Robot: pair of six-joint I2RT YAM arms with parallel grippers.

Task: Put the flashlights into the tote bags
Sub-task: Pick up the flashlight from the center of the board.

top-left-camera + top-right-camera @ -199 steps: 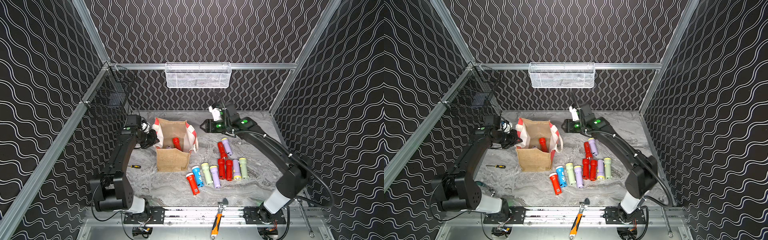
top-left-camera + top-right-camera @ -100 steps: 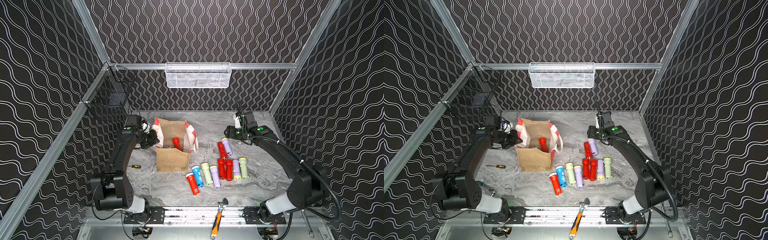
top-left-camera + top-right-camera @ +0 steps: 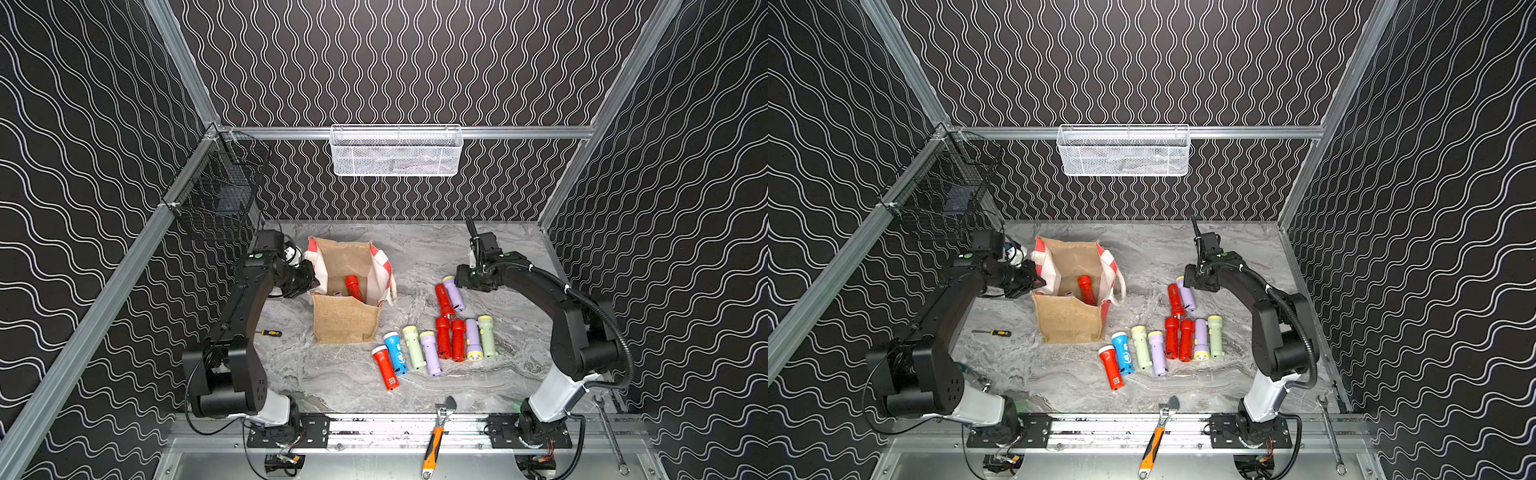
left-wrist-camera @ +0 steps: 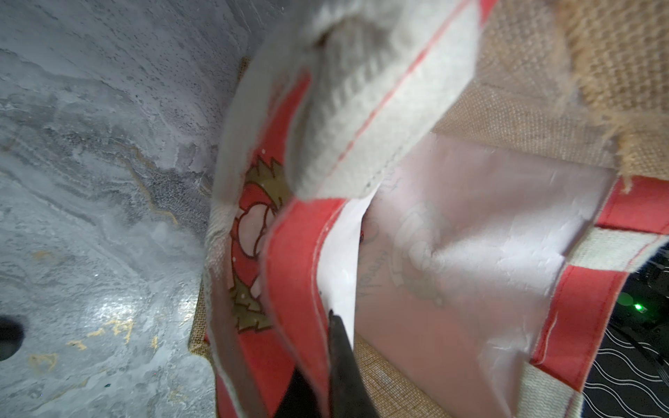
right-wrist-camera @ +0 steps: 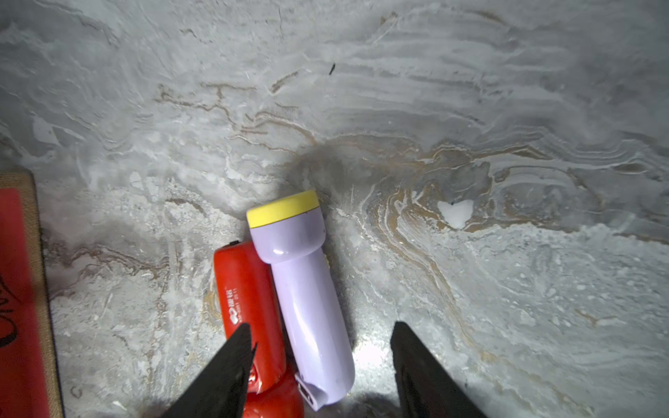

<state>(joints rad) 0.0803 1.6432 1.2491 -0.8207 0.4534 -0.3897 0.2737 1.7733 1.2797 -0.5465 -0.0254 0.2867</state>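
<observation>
Left gripper [image 3: 312, 277] pinching tote bag [image 3: 345, 320] rim, jaws together on fabric; right gripper [image 5: 320, 336], jaws apart, straddling lilac flashlight [image 5: 304, 282]; red flashlight [image 5: 246, 289] lying touching it; second red flashlight [image 3: 353, 286] standing inside tote bag; ten flashlights [image 3: 443, 338] lying on table [image 3: 332, 374].

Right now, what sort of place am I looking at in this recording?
Most likely a purpose-built robot test booth, not a home or shop: patterned walls on a metal frame, a left arm and right arm bolted to a front rail, and a marble-look table laid out with flashlights.
</observation>
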